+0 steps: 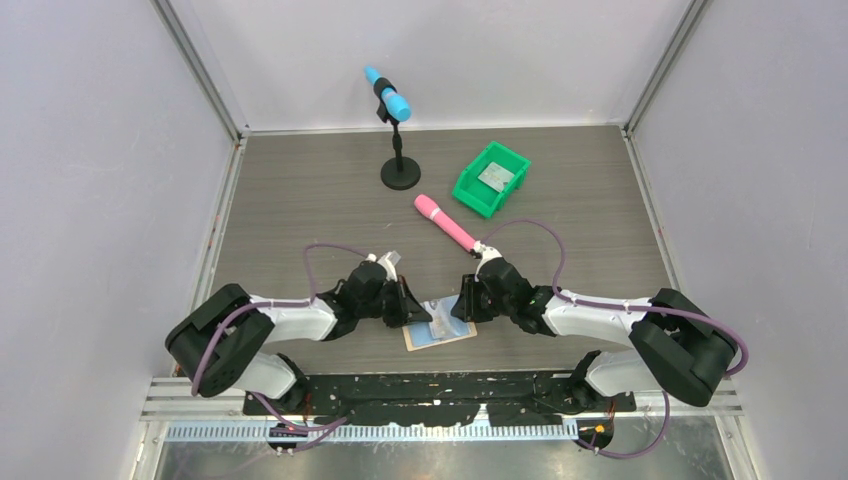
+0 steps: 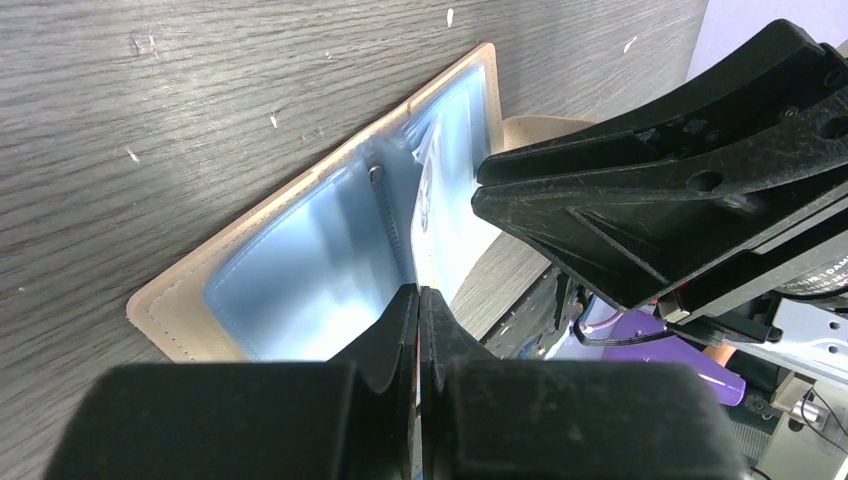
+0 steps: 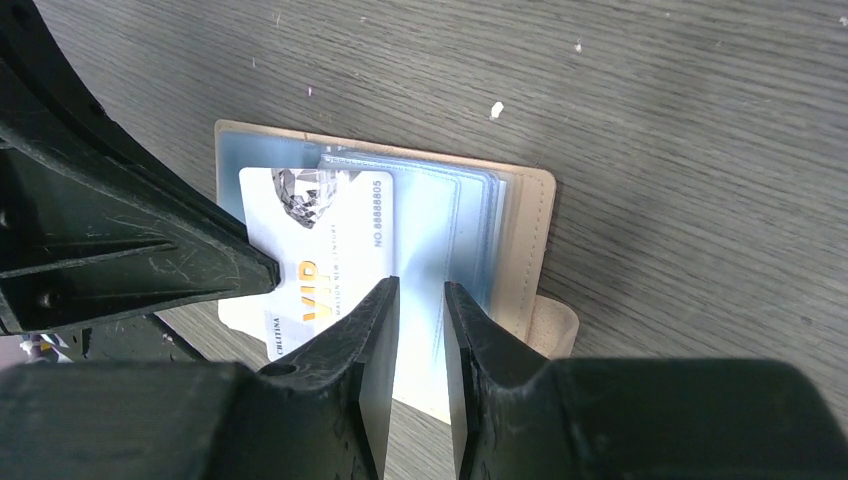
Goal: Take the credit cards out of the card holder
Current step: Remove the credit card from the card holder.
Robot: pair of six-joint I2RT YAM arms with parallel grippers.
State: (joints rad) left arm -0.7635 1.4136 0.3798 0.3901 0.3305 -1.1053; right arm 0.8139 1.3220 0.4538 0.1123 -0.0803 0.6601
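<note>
Card holder (image 1: 425,343) lies open on the bench (image 1: 300,200); left jaws pinch the edge of the VIP card, right jaws stand slightly apart. Draw the VIP card (image 3: 330,220) straight out.

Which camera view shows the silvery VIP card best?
Right wrist view: the VIP card faces the camera, print readable. Left wrist view shows only a steep sliver of it; top view, a tiny pale patch.
</note>
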